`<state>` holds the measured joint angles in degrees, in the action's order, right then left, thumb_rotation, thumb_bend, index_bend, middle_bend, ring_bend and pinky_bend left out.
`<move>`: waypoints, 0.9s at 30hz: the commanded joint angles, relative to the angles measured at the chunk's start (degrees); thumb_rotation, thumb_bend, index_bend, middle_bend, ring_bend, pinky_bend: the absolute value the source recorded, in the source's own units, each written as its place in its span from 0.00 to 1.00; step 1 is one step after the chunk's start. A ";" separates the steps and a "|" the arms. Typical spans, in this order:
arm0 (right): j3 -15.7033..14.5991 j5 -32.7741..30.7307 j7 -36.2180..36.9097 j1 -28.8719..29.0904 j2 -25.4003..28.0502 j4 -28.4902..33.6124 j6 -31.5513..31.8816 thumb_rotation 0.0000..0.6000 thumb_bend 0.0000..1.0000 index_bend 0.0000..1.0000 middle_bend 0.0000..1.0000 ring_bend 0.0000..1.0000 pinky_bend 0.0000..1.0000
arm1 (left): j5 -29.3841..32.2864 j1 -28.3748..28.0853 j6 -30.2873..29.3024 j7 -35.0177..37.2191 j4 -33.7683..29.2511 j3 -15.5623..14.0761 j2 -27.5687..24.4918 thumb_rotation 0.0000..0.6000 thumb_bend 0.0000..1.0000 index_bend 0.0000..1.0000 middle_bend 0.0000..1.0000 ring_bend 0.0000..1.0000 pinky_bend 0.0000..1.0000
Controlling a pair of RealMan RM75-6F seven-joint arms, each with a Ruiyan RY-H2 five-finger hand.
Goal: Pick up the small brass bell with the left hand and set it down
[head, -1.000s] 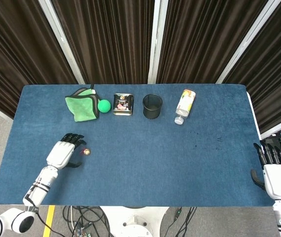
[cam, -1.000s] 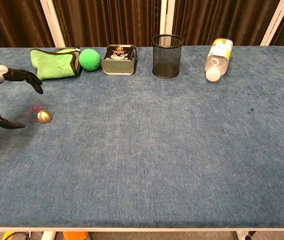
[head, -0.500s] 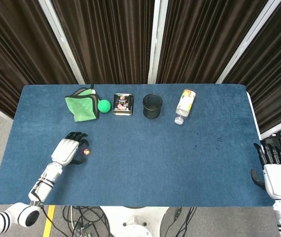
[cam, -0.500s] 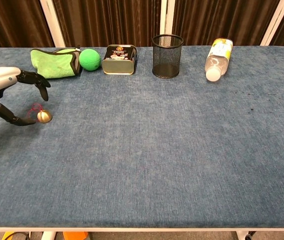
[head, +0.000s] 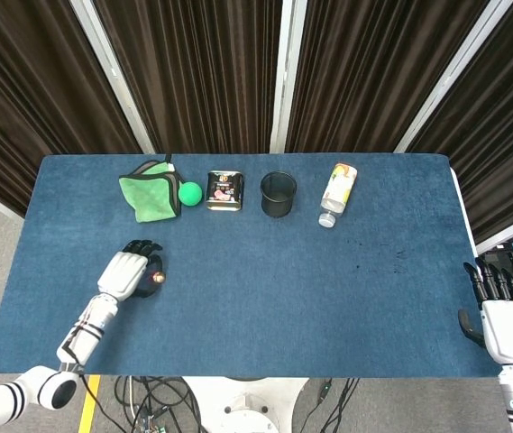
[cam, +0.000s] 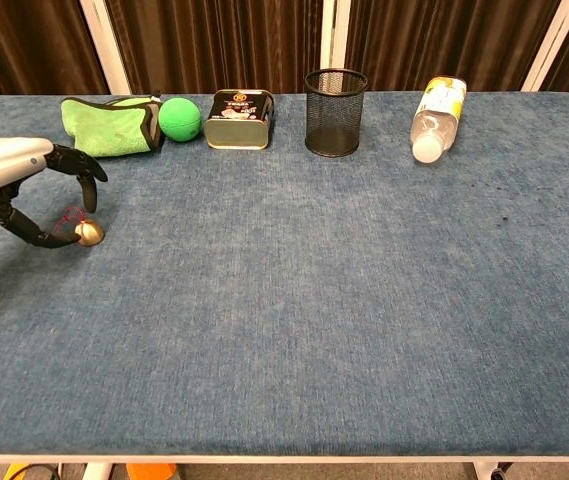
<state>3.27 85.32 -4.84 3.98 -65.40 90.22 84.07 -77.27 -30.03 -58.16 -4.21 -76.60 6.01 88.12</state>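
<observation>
Small brass bell (cam: 88,233) sits on table (cam: 314,300) nr left edge, w/ red loop attached. Left hand (cam: 26,180) arches over it, fingers curled round bell w/ thumb tip touching, not gripping yet. Right hand (head: 505,317) off right edge, fingers apart, holding nothing.

left hand (cam: 9,180) cut by chest view's left edge; contact with bell (cam: 88,233) too small to tell. right hand (head: 506,320) off table edge, absent from chest view; wrist cut by frame bottom.
</observation>
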 commanded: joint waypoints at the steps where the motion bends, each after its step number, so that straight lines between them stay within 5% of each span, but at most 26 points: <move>1: 0.01 0.01 0.04 -0.01 -0.04 -0.07 0.04 1.00 0.34 0.00 0.00 0.00 0.00 | 0.24 -0.20 0.23 0.04 0.26 0.02 0.21 1.00 0.30 0.48 0.20 0.10 0.14; 27: -0.13 -0.07 0.93 0.06 -0.30 -0.86 -0.32 1.00 0.37 0.00 0.00 0.00 0.00 | 2.43 -1.29 0.95 -0.43 0.78 0.27 0.53 1.00 0.33 0.54 0.21 0.10 0.14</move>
<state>3.15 85.25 -3.91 4.04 -65.71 89.36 83.75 -74.83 -31.32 -57.22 -4.65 -75.82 6.28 88.65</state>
